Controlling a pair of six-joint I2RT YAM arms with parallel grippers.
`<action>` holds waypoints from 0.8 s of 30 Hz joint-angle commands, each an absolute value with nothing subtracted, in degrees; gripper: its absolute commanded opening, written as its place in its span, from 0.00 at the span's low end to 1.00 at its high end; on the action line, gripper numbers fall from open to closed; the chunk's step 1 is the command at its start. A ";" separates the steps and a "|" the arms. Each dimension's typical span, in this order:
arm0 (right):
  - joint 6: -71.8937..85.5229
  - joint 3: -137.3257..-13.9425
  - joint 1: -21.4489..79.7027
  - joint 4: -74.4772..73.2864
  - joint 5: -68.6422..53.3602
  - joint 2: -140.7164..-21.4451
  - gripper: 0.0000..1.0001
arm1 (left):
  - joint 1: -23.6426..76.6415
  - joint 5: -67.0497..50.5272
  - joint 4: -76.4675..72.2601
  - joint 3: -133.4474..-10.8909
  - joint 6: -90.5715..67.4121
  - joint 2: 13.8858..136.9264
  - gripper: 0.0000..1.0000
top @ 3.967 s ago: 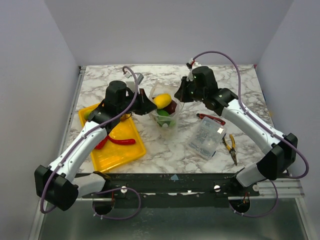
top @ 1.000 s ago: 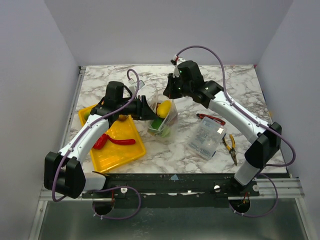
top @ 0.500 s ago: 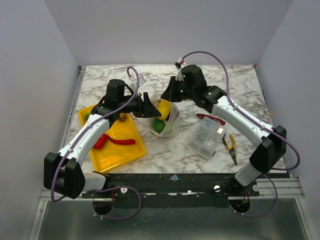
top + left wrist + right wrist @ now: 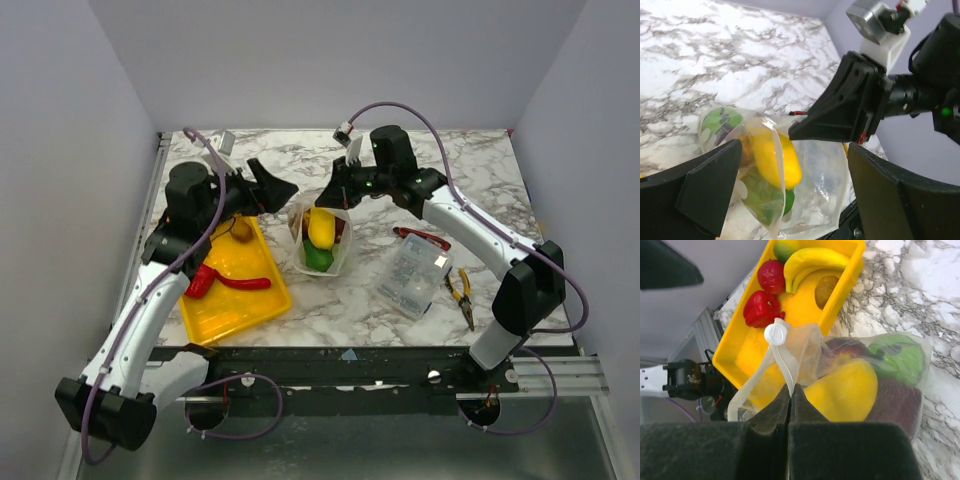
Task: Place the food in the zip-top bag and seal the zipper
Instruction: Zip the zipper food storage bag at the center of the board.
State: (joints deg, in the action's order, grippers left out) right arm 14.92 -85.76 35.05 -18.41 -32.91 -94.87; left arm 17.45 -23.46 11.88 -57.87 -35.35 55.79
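Note:
The clear zip-top bag (image 4: pixel 322 243) hangs from my right gripper (image 4: pixel 341 196), holding a yellow lemon (image 4: pixel 320 228), a green piece (image 4: pixel 318 257) and dark red fruit. In the right wrist view that gripper (image 4: pixel 791 387) is shut on the pale zipper (image 4: pixel 785 360) just below its white slider (image 4: pixel 776 333). My left gripper (image 4: pixel 272 190) stands open to the left of the bag, touching nothing; its wrist view shows the bag (image 4: pixel 830 185) and lemon (image 4: pixel 777 157) between the wide fingers (image 4: pixel 707 187). More food lies in the yellow tray (image 4: pixel 845 287): banana (image 4: pixel 810 260), red fruits (image 4: pixel 761 308), red chili (image 4: pixel 240 282).
The yellow tray (image 4: pixel 250 305) sits front left under the left arm. To the right of the bag lie a clear plastic box (image 4: pixel 413 273), a red-handled tool (image 4: pixel 420 237) and yellow-handled pliers (image 4: pixel 460 290). White walls close in the marble table on three sides.
My left gripper has let go of the bag, opened wide and drawn back to the left. The right gripper keeps its hold, and the bag now hangs from it alone.

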 commanded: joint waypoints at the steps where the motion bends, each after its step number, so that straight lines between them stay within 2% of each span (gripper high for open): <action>1: 11.49 -88.83 34.30 -17.23 -44.91 -99.10 0.01 | 17.05 -17.05 28.93 -70.81 -45.39 66.62 0.89; 3: 11.38 -90.30 34.32 -18.43 -45.35 -100.50 0.01 | 16.98 -19.02 33.50 -74.02 -49.41 69.99 0.88; 8: 10.83 -91.12 34.34 -18.71 -44.92 -100.99 0.01 | 16.96 -25.72 31.99 -71.74 -63.75 73.18 0.81; 12: 10.09 -91.23 34.34 -19.24 -44.81 -100.85 0.00 | 16.89 -21.31 31.36 -69.32 -70.85 73.35 0.76; 17: 8.75 -91.65 34.61 -20.95 -43.00 -100.40 0.01 | 16.87 -22.19 28.78 -68.64 -76.00 76.02 0.67; 22: 6.20 -92.05 36.00 -23.13 -38.43 -99.93 0.01 | 16.88 -24.79 25.61 -67.68 -79.43 78.00 0.47; 24: 5.31 -92.39 36.85 -24.11 -35.69 -99.80 0.06 | 16.87 -23.47 24.95 -67.64 -79.08 77.43 0.36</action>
State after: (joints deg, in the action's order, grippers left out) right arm 8.32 -89.93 35.11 -21.02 -40.40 -101.10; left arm 17.19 -23.09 27.70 -68.20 -75.05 77.93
